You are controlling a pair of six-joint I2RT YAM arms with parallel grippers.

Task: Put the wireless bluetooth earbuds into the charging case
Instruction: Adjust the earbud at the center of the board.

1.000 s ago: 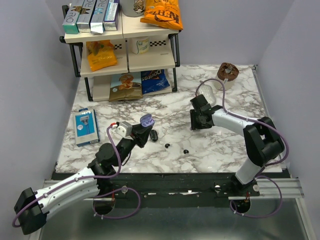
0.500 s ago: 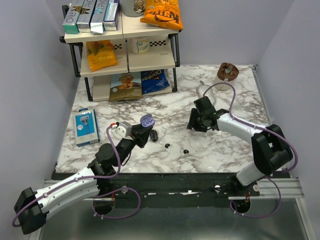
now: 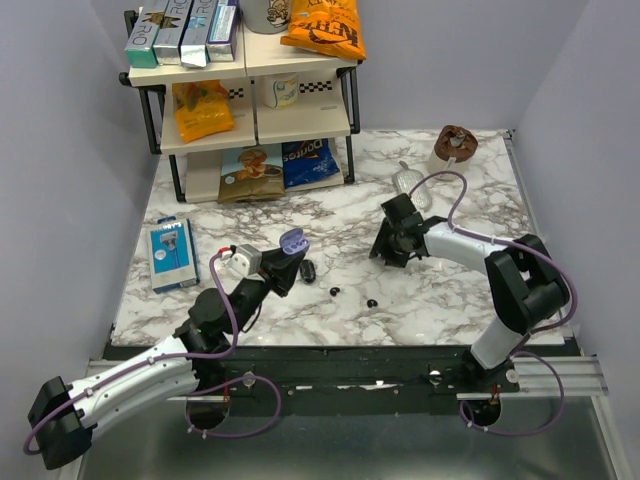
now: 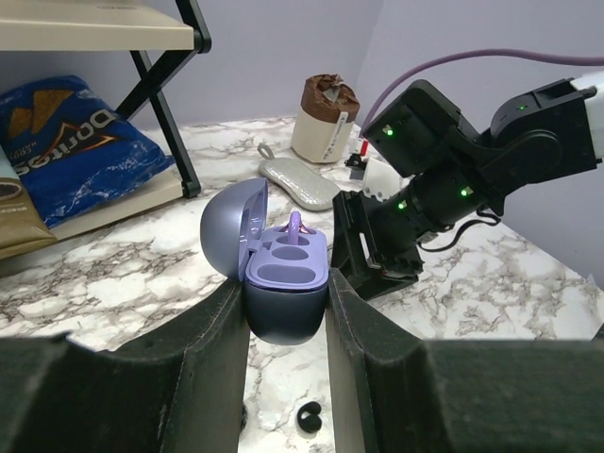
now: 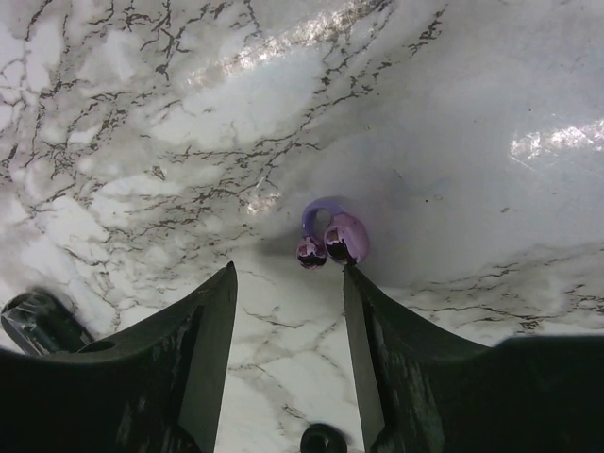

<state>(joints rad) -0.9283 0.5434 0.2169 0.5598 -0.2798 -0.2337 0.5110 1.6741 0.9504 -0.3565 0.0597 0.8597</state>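
Observation:
My left gripper (image 4: 286, 302) is shut on the open purple charging case (image 4: 283, 269), holding it off the table with the lid tilted back. In the top view the case (image 3: 292, 242) sits left of centre. Two tiny black earbuds (image 3: 335, 291) (image 3: 372, 302) lie on the marble in front of it. One earbud (image 4: 309, 415) shows below the case, and one earbud (image 5: 324, 439) shows between my right fingers low in the right wrist view. My right gripper (image 5: 289, 274) (image 3: 388, 245) is open, low over the table, with a small purple clip-shaped piece (image 5: 330, 236) just beyond its fingertips.
A shelf rack (image 3: 250, 90) with snack bags stands at the back left. A blue box (image 3: 172, 255) lies at the left. A brown-topped cup (image 3: 455, 145) and a pale oblong item (image 3: 412, 185) sit at the back right. A dark oblong piece (image 3: 308, 270) lies beside the case.
My right gripper has edged slightly left and its elbow swung out and back. The left arm and the case have stayed put.

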